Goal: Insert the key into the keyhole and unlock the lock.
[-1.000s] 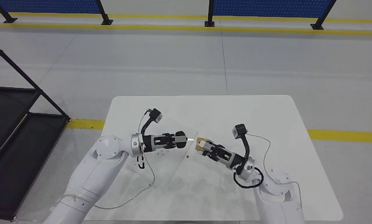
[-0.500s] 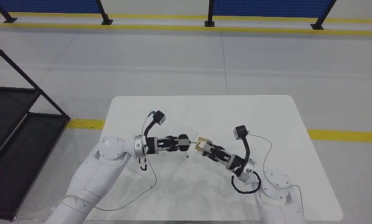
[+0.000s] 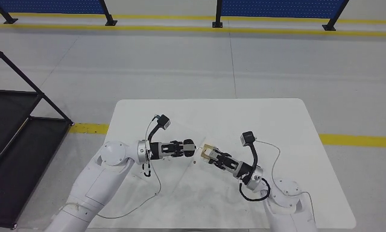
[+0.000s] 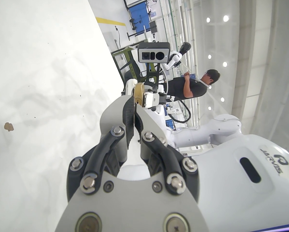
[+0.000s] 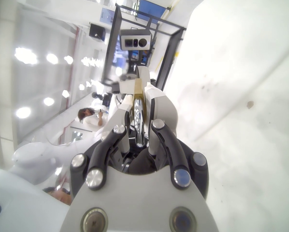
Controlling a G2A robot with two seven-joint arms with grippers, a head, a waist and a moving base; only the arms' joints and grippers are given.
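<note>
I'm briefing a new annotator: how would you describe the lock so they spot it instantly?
Look above the middle of the white table, where the right claw faces the left claw. The right one grips the lock: the only brass block there, with a silver shackle.

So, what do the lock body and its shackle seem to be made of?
The lock body looks like brass: dull yellow-gold, matte. Its shackle is probably chromed or polished steel, silvery and mirroring the lights.

— Where's the top camera?
— High above the table (image 3: 271,120), looking down.
— And the wrist ones?
— Close in, facing each other across the lock (image 4: 139,92); all three views share it.
</note>
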